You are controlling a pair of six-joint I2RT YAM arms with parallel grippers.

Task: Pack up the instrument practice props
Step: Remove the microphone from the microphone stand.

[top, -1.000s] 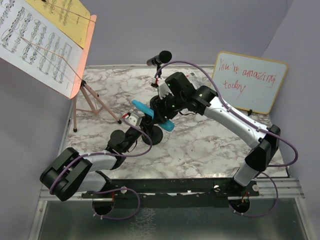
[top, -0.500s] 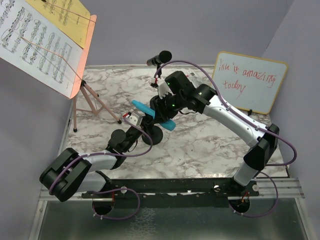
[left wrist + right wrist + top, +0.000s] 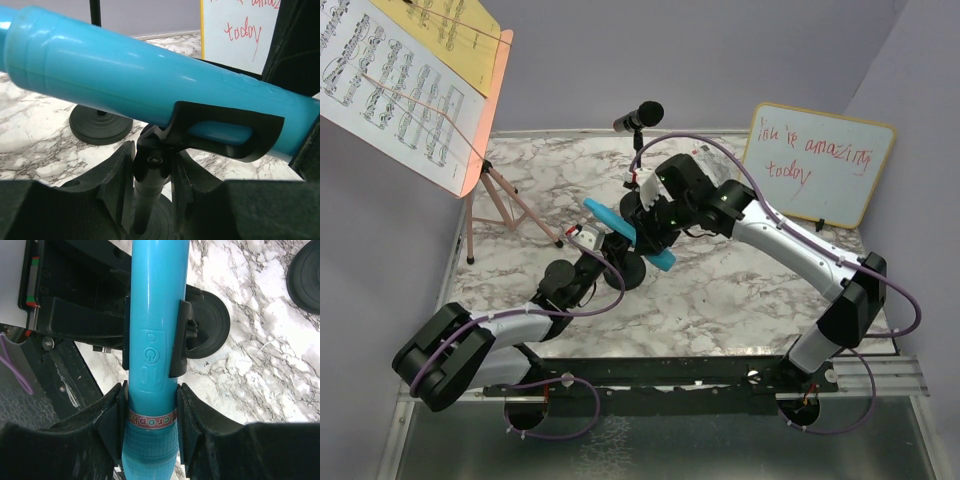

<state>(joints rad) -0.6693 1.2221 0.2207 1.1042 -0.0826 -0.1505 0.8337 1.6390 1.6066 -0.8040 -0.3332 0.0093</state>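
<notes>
While the smooth blue plastic microphone [image 3: 155, 335] sits cradled in the black plastic clip [image 3: 227, 135] atop its thin black round-based mic pole [image 3: 146, 200], you have both grippers on that one stand near the middle of the white marble-patterned table [image 3: 740, 290]. Your right gripper [image 3: 150, 405] has its fingers [image 3: 112, 415] pinching the microphone's body at the printed band, just short of the clip. Your left gripper [image 3: 150, 175] has its fingers [image 3: 117, 185] pressed against either side of the pole, directly under the clip's joint. From above, the microphone runs diagonally, far left to near right. Behind it, the slim black microphone [image 3: 638, 117] rests on the second black round-based pole [image 3: 100, 130], nearer the table's far edge. The pink flat-panel music rack [image 3: 492, 110] stands on thin tripod legs at the far-left corner, holding printed sheet-music pages [image 3: 390, 80]. A wood-framed whiteboard with red writing [image 3: 820, 165] leans at the far right.
</notes>
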